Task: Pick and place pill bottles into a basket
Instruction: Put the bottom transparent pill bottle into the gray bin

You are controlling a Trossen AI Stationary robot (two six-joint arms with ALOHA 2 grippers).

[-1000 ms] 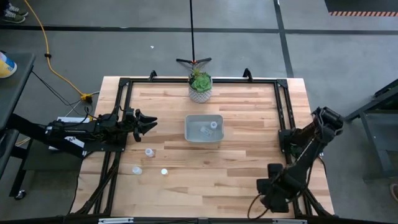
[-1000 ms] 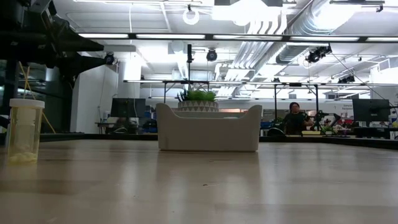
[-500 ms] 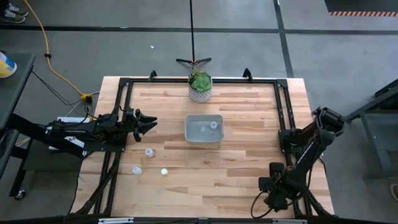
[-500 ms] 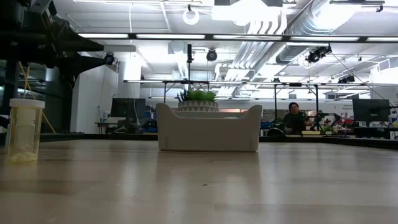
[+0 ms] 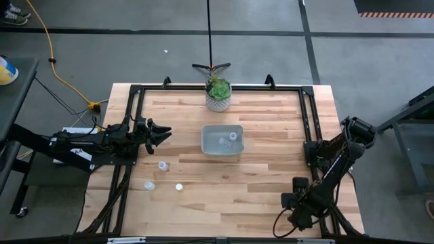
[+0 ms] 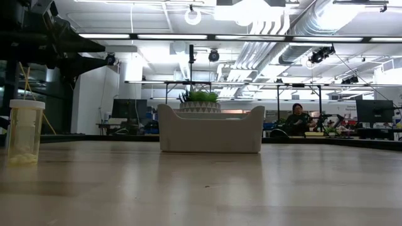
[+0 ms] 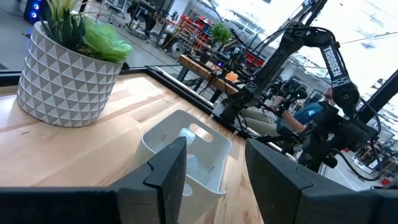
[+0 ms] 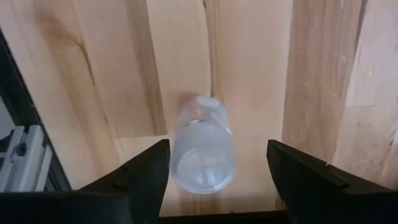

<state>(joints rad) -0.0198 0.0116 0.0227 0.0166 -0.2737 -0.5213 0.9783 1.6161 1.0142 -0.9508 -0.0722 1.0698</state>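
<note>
A plant pot (image 5: pixel 218 95) stands at 12 o'clock of the basket (image 5: pixel 222 140), which holds bottles (image 5: pixel 232 137). Three more (image 5: pixel 163 165) stand at its 8 o'clock. The left gripper (image 5: pixel 157 133) hangs wide at 9. Only the right wrist view shows a bottle (image 8: pixel 203 146) between the right gripper's (image 8: pixel 217 171) wide jaws.

light-grey basket (image 5: pixel 222 140), translucent whitish pill bottles (image 5: pixel 163 165) with white caps, one yellowish bottle (image 6: pixel 24 132), white pot (image 7: pixel 62 78) with grey triangle pattern, green plant (image 5: pixel 218 87), pale striped wood worktop (image 5: pixel 271 122), dark arms
</note>
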